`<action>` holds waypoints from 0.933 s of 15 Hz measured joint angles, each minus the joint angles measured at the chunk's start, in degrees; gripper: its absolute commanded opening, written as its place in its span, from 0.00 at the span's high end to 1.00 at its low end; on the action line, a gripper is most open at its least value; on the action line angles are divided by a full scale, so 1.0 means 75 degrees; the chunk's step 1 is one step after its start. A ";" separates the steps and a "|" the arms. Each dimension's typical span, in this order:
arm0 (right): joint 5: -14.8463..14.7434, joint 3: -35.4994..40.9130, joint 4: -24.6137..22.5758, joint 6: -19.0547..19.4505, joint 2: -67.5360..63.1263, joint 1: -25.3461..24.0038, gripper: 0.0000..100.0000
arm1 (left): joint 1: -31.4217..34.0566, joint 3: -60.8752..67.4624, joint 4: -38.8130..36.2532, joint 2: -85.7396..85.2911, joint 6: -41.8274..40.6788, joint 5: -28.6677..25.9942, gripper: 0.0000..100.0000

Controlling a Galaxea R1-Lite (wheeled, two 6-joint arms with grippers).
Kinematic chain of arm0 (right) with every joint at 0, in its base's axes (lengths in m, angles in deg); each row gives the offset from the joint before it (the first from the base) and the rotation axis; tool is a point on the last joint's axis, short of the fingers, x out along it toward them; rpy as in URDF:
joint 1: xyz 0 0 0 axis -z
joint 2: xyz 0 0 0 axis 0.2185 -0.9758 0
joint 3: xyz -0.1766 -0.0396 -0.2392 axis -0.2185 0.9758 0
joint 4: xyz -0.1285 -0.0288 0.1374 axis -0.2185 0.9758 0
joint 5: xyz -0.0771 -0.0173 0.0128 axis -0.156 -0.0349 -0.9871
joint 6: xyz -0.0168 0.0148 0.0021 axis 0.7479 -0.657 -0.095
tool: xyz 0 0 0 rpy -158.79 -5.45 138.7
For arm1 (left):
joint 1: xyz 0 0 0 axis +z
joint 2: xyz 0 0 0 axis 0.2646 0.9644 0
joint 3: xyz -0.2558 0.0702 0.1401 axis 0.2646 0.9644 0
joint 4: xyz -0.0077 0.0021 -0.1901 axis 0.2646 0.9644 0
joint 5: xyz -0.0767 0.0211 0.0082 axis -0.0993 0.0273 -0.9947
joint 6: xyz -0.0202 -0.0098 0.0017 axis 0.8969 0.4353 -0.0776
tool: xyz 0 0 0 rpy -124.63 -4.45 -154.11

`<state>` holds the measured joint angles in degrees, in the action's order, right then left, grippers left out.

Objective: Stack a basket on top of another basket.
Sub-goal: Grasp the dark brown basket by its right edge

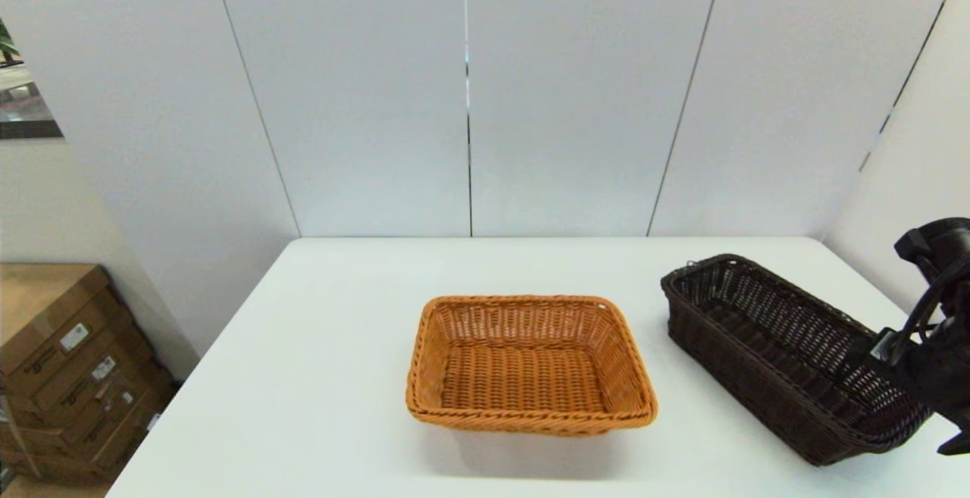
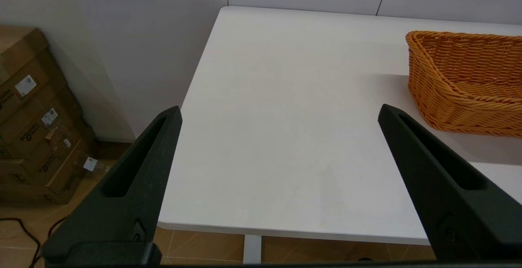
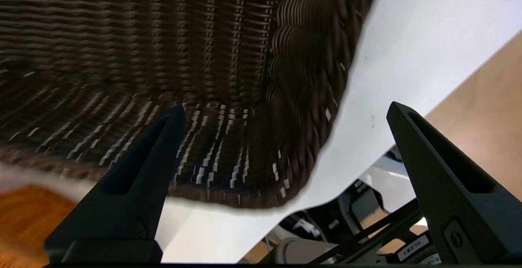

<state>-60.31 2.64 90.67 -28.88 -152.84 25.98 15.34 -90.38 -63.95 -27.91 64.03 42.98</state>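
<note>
My right gripper hung wide open, empty, over the dark basket; light, stiff wicker, so I'd pinch its rim.

dark basket: woven wicker, matt | tan basket: woven wicker | table: smooth white

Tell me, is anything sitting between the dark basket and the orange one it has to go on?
Nothing visible. Only bare white table lies between the dark basket and the orange basket, which is empty. The open right end effector hovers at the dark basket's near end.
</note>
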 measured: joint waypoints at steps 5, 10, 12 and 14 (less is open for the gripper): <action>0.0106 -0.0249 -0.0028 0.0015 -0.0943 0.0047 0.00 | 0.0003 0.0000 0.0003 0.0000 -0.0003 0.0000 0.00; 0.0112 -0.0452 -0.0124 0.0060 -0.1773 0.0228 0.00 | 0.0003 0.0000 0.0000 0.0000 0.0003 0.0000 0.00; 0.0114 -0.0496 -0.0150 0.0125 -0.1985 0.0397 0.00 | 0.0003 0.0000 0.0000 0.0000 0.0000 -0.0002 0.00; 0.0117 -0.0502 -0.0158 0.0172 -0.2098 0.0455 0.00 | 0.0000 0.0000 0.0003 0.0000 0.0000 -0.0002 0.00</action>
<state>-59.43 -1.13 89.49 -27.59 -168.58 29.40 15.34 -90.38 -63.93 -27.91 64.03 42.97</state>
